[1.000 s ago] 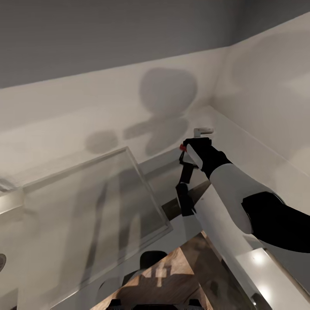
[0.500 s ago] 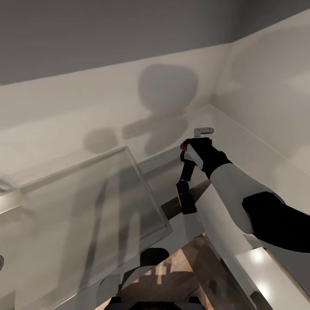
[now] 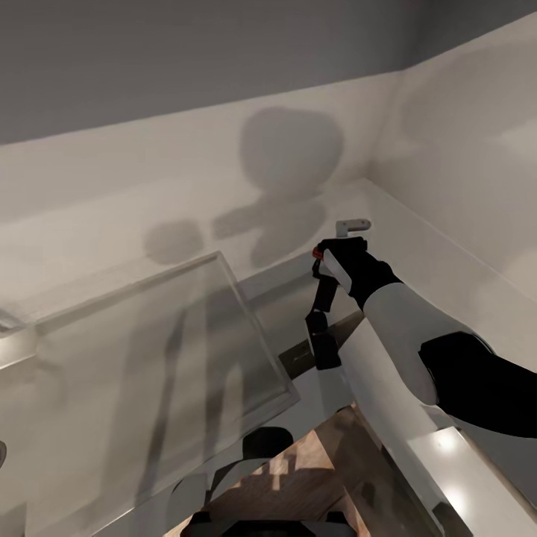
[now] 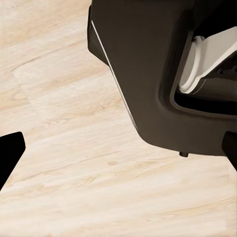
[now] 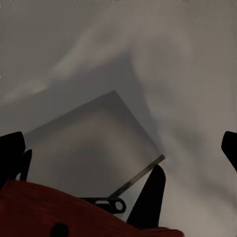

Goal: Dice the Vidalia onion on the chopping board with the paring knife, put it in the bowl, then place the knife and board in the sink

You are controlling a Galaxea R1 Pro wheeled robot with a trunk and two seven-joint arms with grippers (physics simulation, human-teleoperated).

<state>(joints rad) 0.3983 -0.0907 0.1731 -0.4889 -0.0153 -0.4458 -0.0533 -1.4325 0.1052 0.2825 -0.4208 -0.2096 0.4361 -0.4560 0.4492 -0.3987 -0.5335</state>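
Since the earlier head pictures the whole scene is sliding slightly: the glass-like pane's near corner is sitting in almost the same place, and more of the robot's dark base is showing at the bottom edge, so the camera is moving rather than the things. The right arm is holding the same pose over the counter.

In the head view, the matte grey rectangular sink (image 3: 294, 298) is lying in the corner of the smooth grey countertop (image 3: 418, 224), under pale walls carrying soft rounded shadows. A flat, translucent, square-cornered pane (image 3: 149, 350) is covering the left part of the counter. A strip of brown wooden floor (image 3: 317, 347) is showing between the pane and the white, glossy forearm. A small pale chrome tap spout (image 3: 352, 225) is standing just beyond the right gripper (image 3: 322, 294).

The right wrist view is showing that gripper's dark fingertips (image 5: 11, 148) spread wide at opposite edges, clasping nothing, above the grey basin.

The left wrist view is showing light wood plank floor (image 4: 74, 163) and the dark glossy robot base (image 4: 148, 74); the left gripper's (image 4: 121, 150) black tips are standing wide apart, empty.
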